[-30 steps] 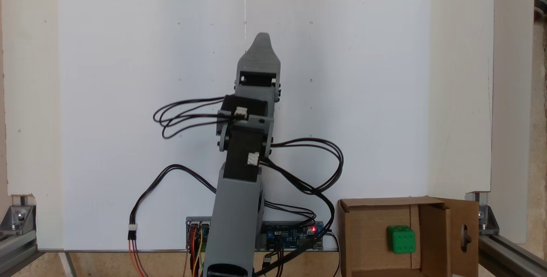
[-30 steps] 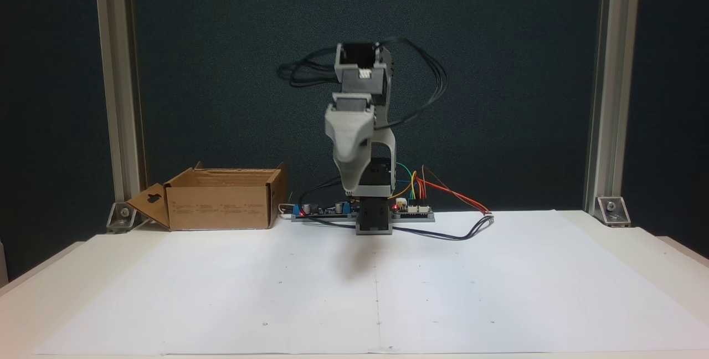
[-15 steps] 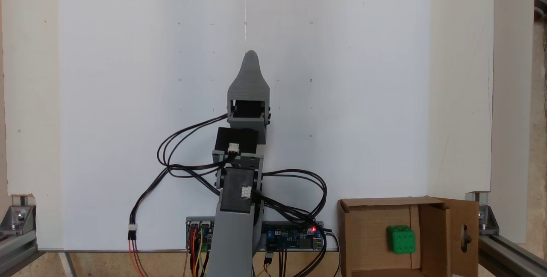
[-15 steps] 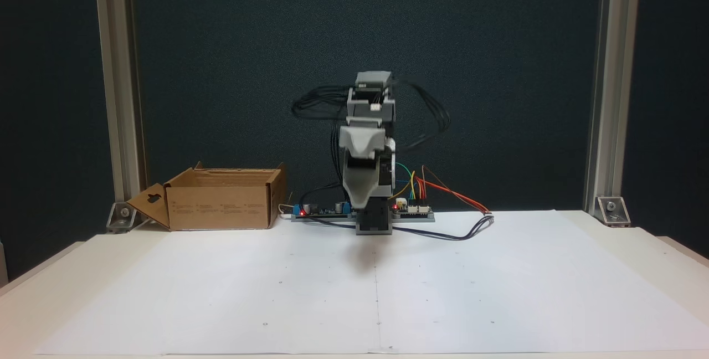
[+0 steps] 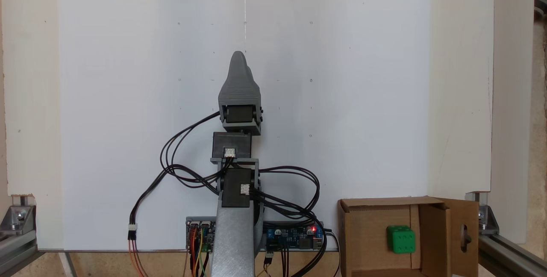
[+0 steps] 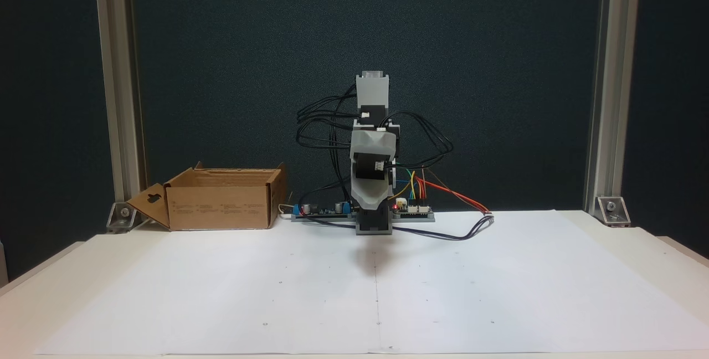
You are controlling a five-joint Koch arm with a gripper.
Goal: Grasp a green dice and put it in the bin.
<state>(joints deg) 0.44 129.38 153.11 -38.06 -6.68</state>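
Where cardboard bin (image 5: 354,230) gapes | rounded green dice (image 5: 401,239) inside

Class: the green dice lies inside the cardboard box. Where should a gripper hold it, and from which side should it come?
Grip the green dice across two opposite flat faces, coming straight down through the open top of the cardboard box. The box walls block any sideways approach, and the cube's parallel faces suit the jaws.
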